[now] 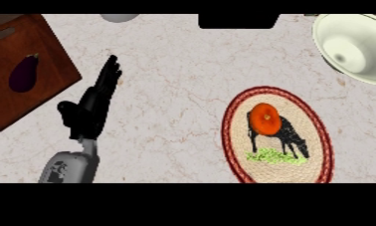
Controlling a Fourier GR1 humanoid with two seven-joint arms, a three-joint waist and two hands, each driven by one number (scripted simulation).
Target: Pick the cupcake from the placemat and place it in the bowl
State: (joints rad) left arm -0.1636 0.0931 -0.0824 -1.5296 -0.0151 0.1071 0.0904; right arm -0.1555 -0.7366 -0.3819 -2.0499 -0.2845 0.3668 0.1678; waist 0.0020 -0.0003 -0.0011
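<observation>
**Cupcake sits on the placemat, hand idle at left**

Fingers of the left hand (94,101) point straight up the view, relaxed and holding nothing, with the thumb jutting out to the left. Its grey forearm (70,168) enters from the lower edge. The hand hovers over or rests on the marbled counter (176,75); which of the two I cannot tell from this steep angle. Just to its upper left lies a brown cutting board (51,51) with a dark purple eggplant (24,72) on it. Well to the right, an oval woven placemat (312,120) with a red border and a black animal print carries the orange-red cupcake (264,119) near its middle. Farther up, at the right edge, stands the pale bowl (345,41), apart from the placemat. A white rounded object (120,17) and a black block (238,20) sit along the counter's far edge.
</observation>
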